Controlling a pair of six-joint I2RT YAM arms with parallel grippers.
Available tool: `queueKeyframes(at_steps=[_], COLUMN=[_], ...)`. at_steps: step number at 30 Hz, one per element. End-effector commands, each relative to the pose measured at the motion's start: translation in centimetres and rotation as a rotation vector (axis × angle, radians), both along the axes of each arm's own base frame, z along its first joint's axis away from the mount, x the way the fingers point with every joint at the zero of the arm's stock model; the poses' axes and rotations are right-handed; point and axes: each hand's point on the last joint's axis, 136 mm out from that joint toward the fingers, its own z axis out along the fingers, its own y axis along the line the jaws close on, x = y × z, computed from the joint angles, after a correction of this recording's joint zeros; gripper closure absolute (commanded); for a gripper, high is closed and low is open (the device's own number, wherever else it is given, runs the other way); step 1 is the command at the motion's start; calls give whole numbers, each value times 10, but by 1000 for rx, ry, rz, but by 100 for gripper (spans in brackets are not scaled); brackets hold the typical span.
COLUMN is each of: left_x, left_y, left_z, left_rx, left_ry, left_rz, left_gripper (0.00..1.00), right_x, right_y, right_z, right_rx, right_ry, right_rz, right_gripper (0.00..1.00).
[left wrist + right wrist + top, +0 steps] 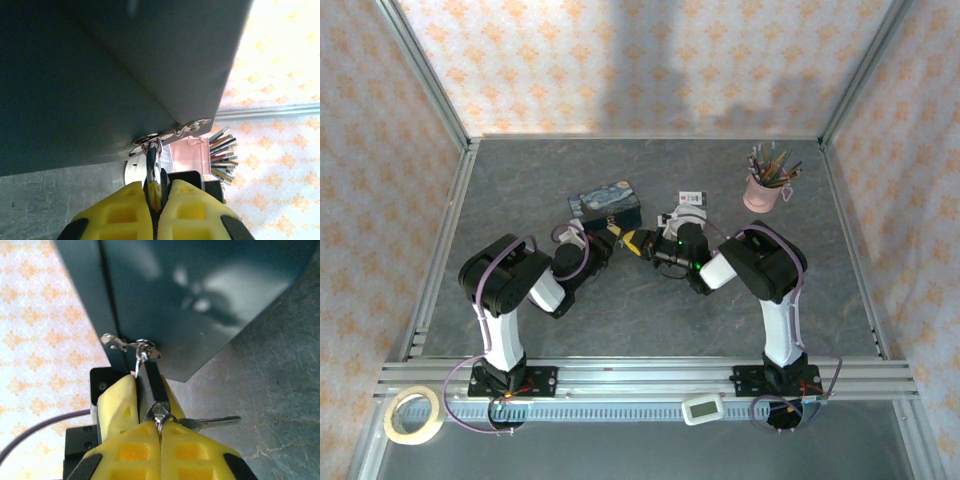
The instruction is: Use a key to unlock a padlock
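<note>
Obs.: the table [520, 300] carries the tin [607, 203] near its middle. Both my arms reach to the tin's near side, tips almost meeting. Reason: the padlock [152, 385] hangs there, its shackle [141, 359] through the hasp [120, 344] on the tin's wall, so the work has to happen at the tin, not on open table. Left gripper [157, 212]: pads narrow, clamped on the padlock's body from both sides and holding it out from the wall. I judge this grip is there to stop the body swinging or twisting when torque comes in from the other end. Right gripper [160, 452]: pads closed to a seam right at the padlock's base, head-on to the left one. That puts my wrist axis along the lock's long axis, the pose a turn needs. Out of the seam comes a small silver piece that I read as the bow of the key [158, 412], touching the base. The blade, if it sits in the keyway, is hidden, so I cannot confirm insertion. A thin ring [167, 418] sits at the bow, and a spare key [215, 422] dangles from it toward the table, free of both grippers. Shackle looks closed, so the lock is not yet open. Next, in my judgement: rotate the right wrist against a firm left grip. Risk: the small bow slipping between the pads.
</note>
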Motion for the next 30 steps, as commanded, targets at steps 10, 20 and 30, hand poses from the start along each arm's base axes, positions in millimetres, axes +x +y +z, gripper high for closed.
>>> queueKeyframes(at_steps=[10, 20, 30], left_x=[-44, -47, -29], left_y=[-45, -46, -21], left_z=[56, 72, 46], left_rx=[74, 107, 48], left_ry=[-398, -473, -318], left_rz=[-228, -231, -78], left_gripper=[100, 100, 100], right_x=[-15, -11, -10], right_y=[4, -6, -6], right_z=[112, 119, 70], right_rx=[650, 734, 361], right_ry=[442, 510, 224], right_rz=[167, 115, 39], right_gripper=[100, 100, 80])
